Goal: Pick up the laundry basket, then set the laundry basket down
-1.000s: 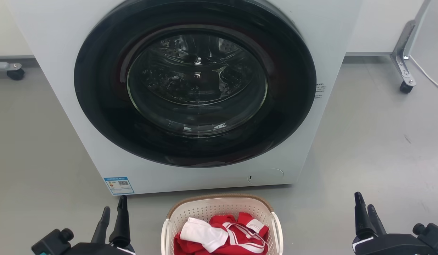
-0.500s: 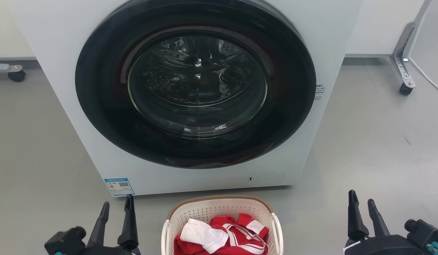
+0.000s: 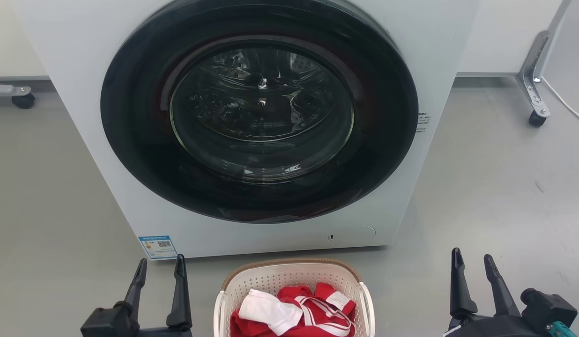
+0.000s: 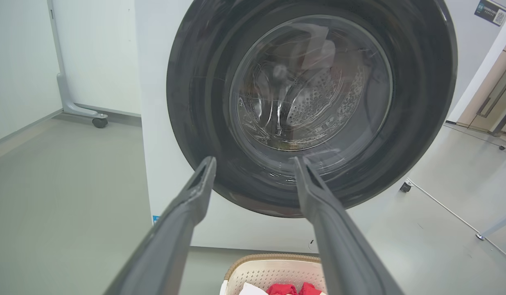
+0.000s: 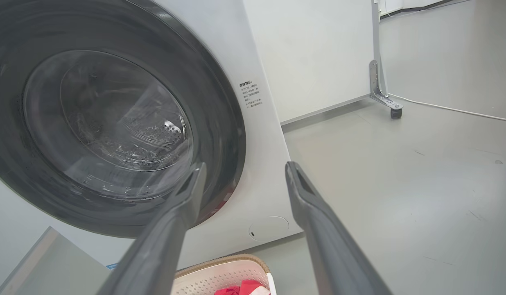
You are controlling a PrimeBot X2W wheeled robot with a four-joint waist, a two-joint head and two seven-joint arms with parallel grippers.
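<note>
Pick-up not yet begun: the laundry basket (image 3: 280, 278) sits on the floor (image 3: 481, 187) before the washing machine (image 3: 74, 93), between left gripper (image 3: 160, 261) and right gripper (image 3: 471, 255), both clear of it with jaws spread and empty; next, each must close on a loop handle (image 3: 218, 306).

The grey floor (image 3: 495, 196) carries a white front-loading washing machine (image 3: 259, 112) at 12 o'clock; the laundry basket (image 3: 292, 261) stands at 6 o'clock, just before the machine's base; a castered metal foot (image 3: 533, 89) stands at 2 o'clock, a white cable (image 3: 566, 104) beside it; a second caster (image 3: 23, 100) sits at 10 o'clock.
</note>
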